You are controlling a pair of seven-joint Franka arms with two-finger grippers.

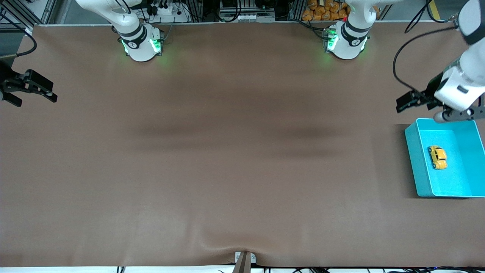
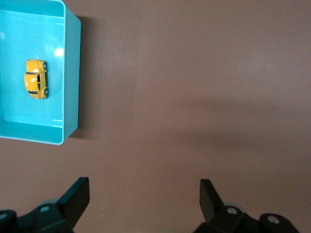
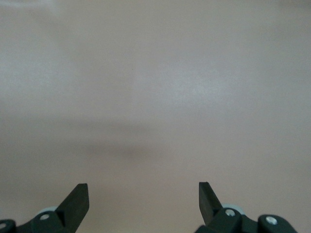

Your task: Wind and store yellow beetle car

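The yellow beetle car (image 1: 437,157) lies on the floor of a turquoise bin (image 1: 415,163) at the left arm's end of the table. The left wrist view also shows the car (image 2: 36,78) inside the bin (image 2: 71,73), apart from the fingers. My left gripper (image 1: 405,101) hangs open over bare table beside the bin's corner that is farther from the front camera, with nothing between its fingers (image 2: 77,196). My right gripper (image 1: 36,100) waits open at the right arm's end of the table. In its wrist view the right gripper (image 3: 143,196) holds nothing and only tabletop lies below.
A brown mat (image 1: 242,151) covers the table. The two arm bases (image 1: 142,43) (image 1: 344,41) stand along the edge farthest from the front camera. A small metal clamp (image 1: 244,259) sits at the nearest edge.
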